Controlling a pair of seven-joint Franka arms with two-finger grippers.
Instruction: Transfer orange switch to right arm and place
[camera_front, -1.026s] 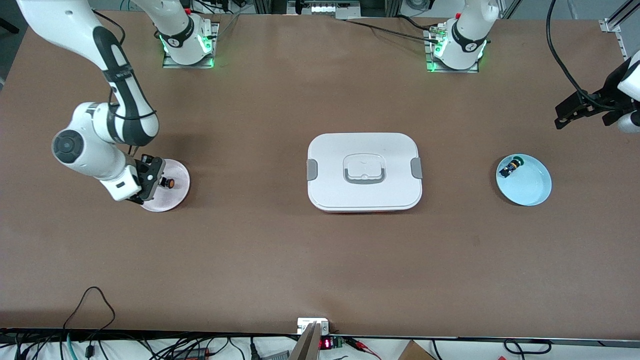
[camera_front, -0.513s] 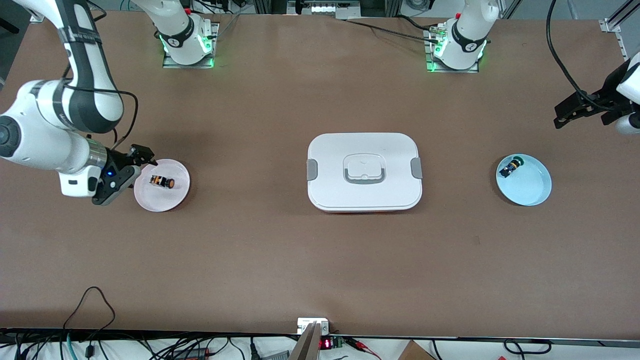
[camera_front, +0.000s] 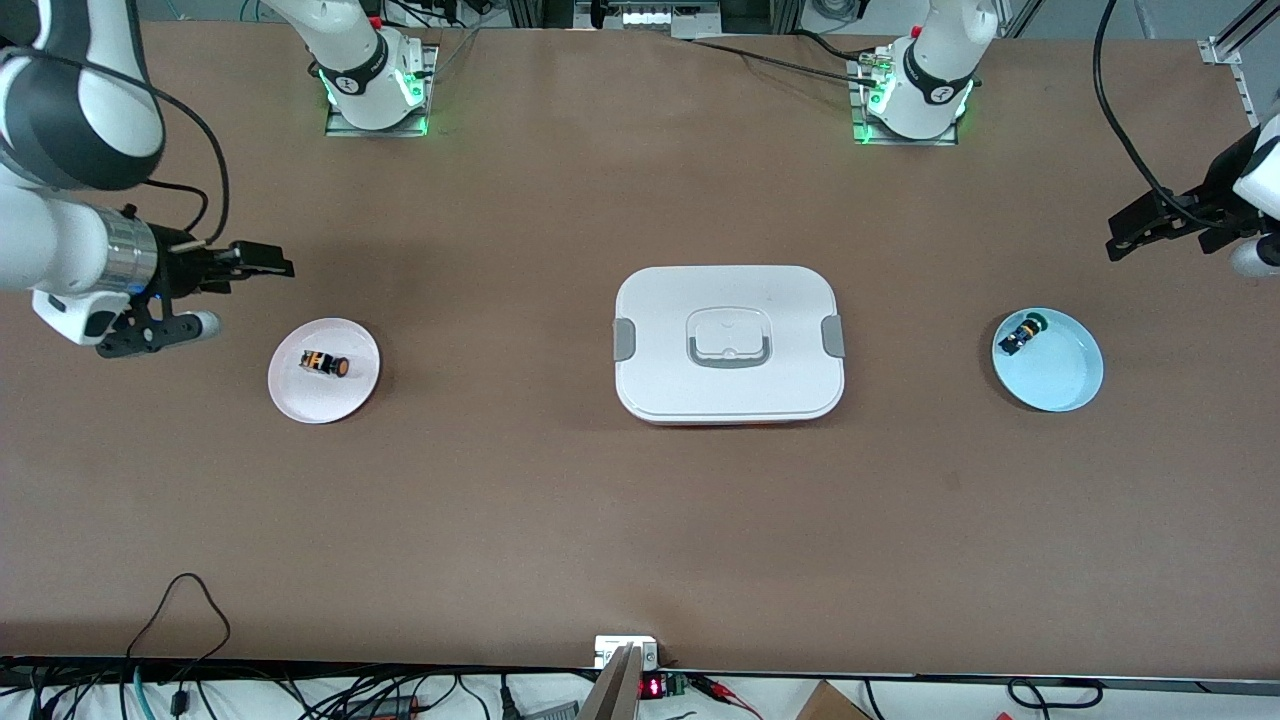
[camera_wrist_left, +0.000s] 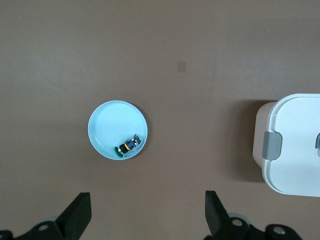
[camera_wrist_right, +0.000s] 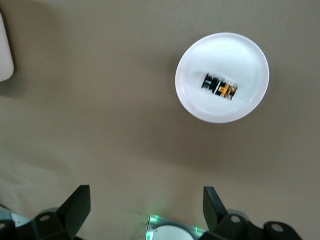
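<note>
The orange switch (camera_front: 324, 364) lies on its side on a small white plate (camera_front: 300, 395) toward the right arm's end of the table. It also shows in the right wrist view (camera_wrist_right: 219, 86), on the plate (camera_wrist_right: 200, 105). My right gripper (camera_front: 264, 260) is open and empty, up in the air over bare table beside that plate; its own view (camera_wrist_right: 147, 210) shows the jaws wide apart. My left gripper (camera_front: 1120, 236) waits open and empty over the table's other end; its own view (camera_wrist_left: 148, 215) shows nothing between the jaws.
A white lidded box (camera_front: 650, 385) with a grey handle stands mid-table, also in the left wrist view (camera_wrist_left: 295, 165). A light-blue plate (camera_front: 1060, 380) holds a black-blue switch with a green cap (camera_front: 1023, 331), also seen in the left wrist view (camera_wrist_left: 128, 145).
My right gripper was down at the switch on the white plate; it has let go, risen and drawn back off the plate. The switch stays on the plate. The left arm is unmoved.
</note>
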